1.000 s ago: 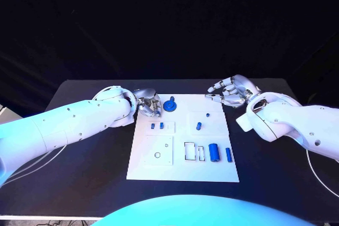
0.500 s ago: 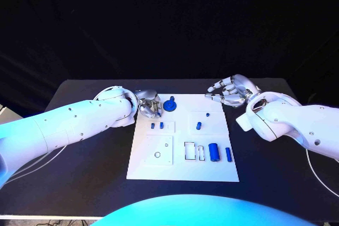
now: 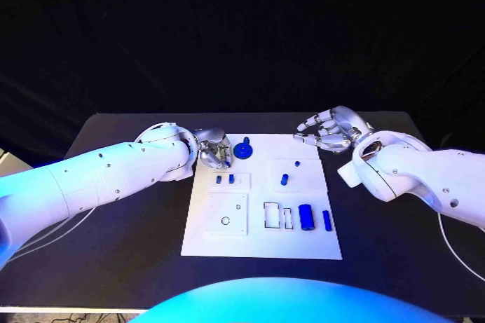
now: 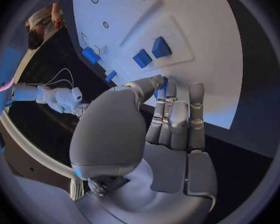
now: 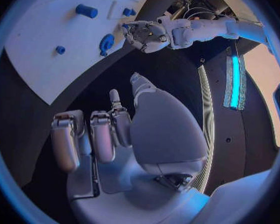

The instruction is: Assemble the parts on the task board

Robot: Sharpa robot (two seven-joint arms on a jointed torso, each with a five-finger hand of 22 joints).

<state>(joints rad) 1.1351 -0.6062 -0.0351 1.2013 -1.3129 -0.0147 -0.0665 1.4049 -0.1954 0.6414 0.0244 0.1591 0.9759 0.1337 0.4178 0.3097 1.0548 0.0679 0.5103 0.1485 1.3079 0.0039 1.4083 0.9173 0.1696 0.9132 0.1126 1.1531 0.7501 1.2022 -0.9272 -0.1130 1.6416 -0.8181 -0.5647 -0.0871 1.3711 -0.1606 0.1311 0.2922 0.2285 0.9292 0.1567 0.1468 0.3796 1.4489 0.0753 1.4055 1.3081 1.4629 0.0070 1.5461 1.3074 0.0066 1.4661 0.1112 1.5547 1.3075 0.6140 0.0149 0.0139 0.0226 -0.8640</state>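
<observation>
The white task board [image 3: 303,247] lies in the middle of the black table. At its far left corner my left hand [image 3: 212,152] pinches a small blue part [image 3: 244,150] between thumb and finger; a blue sliver [image 4: 163,81] shows at the thumb tip in the left wrist view. The right wrist view shows a different, round blue part [image 5: 106,42] beside the left hand [image 5: 143,35]. My right hand [image 3: 325,131] hovers off the board's far right corner with fingers curled in and nothing in them.
Two small blue pieces [image 3: 224,179] stand in a left plate. A blue peg [image 3: 285,179] and a dot [image 3: 297,164] are at centre right. A blue cylinder [image 3: 306,217] and a thin blue pin [image 3: 327,221] lie beside a rectangular slot [image 3: 272,216].
The left hand and its blue part have shifted very slightly over the board's far left corner. The right hand stays where it was.
</observation>
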